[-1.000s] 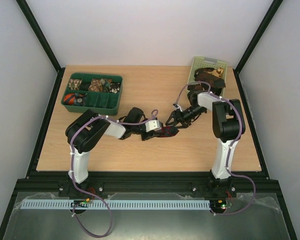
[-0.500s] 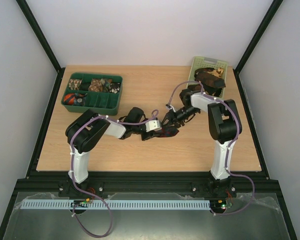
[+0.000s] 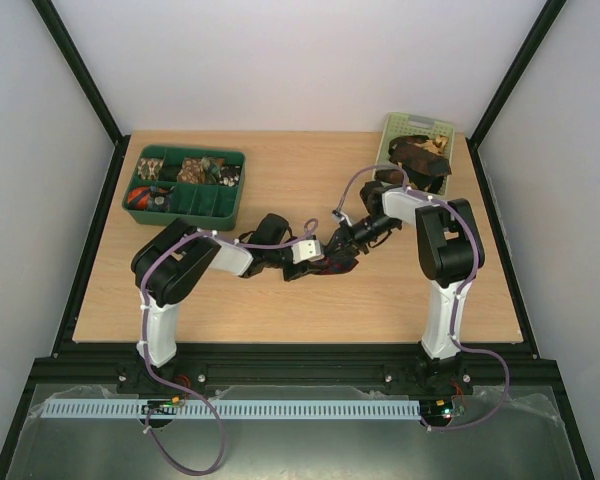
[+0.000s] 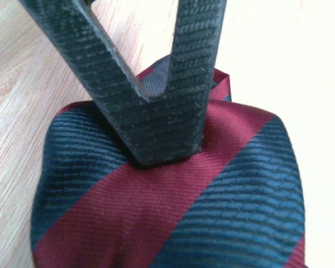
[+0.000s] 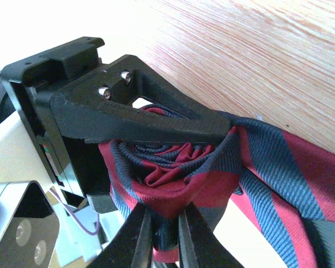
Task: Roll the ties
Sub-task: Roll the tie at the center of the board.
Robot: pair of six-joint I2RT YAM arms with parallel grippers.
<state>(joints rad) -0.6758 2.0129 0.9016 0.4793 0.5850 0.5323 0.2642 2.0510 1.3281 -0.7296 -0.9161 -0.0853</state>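
The striped tie (image 3: 335,264) is located at centre of the overhead frame, partly rolled. The roll is clamped by the left gripper (image 3: 320,260); a fold is pinched by the near-closed right gripper (image 5: 163,223).

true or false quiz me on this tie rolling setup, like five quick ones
1. The striped tie is partly rolled, with a loose length running off across the table. True.
2. The green divided tray is empty. False: rolled fabric pieces sit in several of its compartments.
3. The right gripper has its jaws wide open above the tie. False: they are nearly closed, pinching a fold of the roll.
4. The pale green basket at the table's far right corner holds dark fabric. True.
5. The left gripper is over at the tray. False: it is at the tie's roll, mid-table, facing the right gripper.
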